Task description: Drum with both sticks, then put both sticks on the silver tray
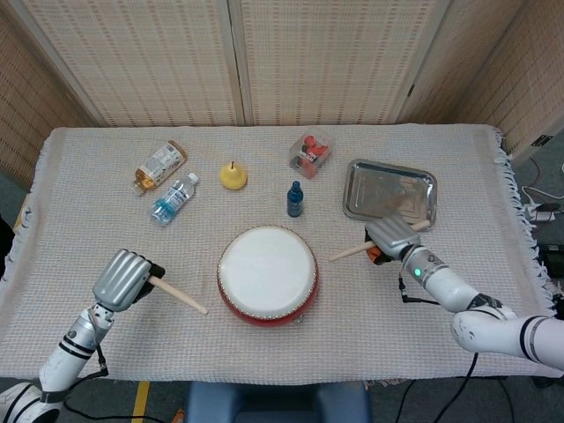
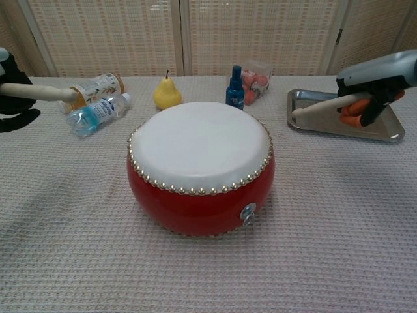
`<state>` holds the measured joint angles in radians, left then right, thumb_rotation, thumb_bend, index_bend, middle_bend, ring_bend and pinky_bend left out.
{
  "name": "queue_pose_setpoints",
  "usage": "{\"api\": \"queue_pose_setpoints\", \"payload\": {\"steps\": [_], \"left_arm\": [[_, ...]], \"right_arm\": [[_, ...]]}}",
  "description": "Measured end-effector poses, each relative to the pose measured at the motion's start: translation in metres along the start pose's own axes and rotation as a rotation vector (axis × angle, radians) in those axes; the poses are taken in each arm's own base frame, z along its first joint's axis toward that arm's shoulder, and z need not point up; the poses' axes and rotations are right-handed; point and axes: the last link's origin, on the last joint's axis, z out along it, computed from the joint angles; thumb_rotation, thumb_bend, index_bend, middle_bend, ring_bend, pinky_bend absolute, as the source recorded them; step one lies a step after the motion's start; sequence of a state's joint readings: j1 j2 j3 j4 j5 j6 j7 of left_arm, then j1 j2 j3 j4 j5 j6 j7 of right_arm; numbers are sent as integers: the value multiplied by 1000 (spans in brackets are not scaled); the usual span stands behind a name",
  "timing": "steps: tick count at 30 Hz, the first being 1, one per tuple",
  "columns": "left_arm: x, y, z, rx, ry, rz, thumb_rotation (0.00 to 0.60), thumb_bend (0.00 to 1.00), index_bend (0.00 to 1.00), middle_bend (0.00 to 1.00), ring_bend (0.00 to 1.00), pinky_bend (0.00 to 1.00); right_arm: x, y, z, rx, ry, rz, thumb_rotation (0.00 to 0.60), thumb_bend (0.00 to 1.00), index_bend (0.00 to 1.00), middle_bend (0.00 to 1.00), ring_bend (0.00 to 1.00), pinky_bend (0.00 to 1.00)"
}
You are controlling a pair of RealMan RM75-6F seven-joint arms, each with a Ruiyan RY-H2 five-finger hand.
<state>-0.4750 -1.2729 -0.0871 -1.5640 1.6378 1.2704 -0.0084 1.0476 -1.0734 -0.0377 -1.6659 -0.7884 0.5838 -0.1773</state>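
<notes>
left hand [image 1: 125, 276] grips a smooth wooden stick [image 1: 181, 299] pointing to 4 o'clock; right hand [image 1: 394, 235] grips its stick [image 1: 351, 253] pointing to 8 o'clock, both toward the round red drum [image 1: 267, 274].

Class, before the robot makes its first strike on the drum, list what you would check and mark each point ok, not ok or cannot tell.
1. Left hand holds its stick: ok.
2. Right hand holds its stick: ok.
3. Both stick tips point toward the drum: ok.
4. Drumhead bare, nothing lying on it: ok.
5. Blue bottle stands apart from the drum: ok.
6. Silver tray holds nothing: ok.
</notes>
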Motion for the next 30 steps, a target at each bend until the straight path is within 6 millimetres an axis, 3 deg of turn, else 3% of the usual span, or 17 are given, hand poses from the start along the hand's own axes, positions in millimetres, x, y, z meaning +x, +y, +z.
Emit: {"api": "queue_pose_setpoints", "payload": {"steps": [6,12,23,30], "left_arm": [[-3,18,14,-49,-27,23,600,891,1000,1000,1000,1000],[-8,30,29,-71,-72,99,600,892,1000,1000,1000,1000],[0,34,52,48,-101,134,600,891,1000,1000,1000,1000],[-19,46,67,84,-134,170,600,890,1000,1000,1000,1000]], "right_arm": [[23,-34,13,17,-2,-41,600,854,1000,1000,1000,1000],[28,-59,29,23,-10,-85,600,854,1000,1000,1000,1000],[15,-61,39,-73,-34,-266,600,855,1000,1000,1000,1000],[29,-69,32,-40,41,-182,600,855,1000,1000,1000,1000]]}}
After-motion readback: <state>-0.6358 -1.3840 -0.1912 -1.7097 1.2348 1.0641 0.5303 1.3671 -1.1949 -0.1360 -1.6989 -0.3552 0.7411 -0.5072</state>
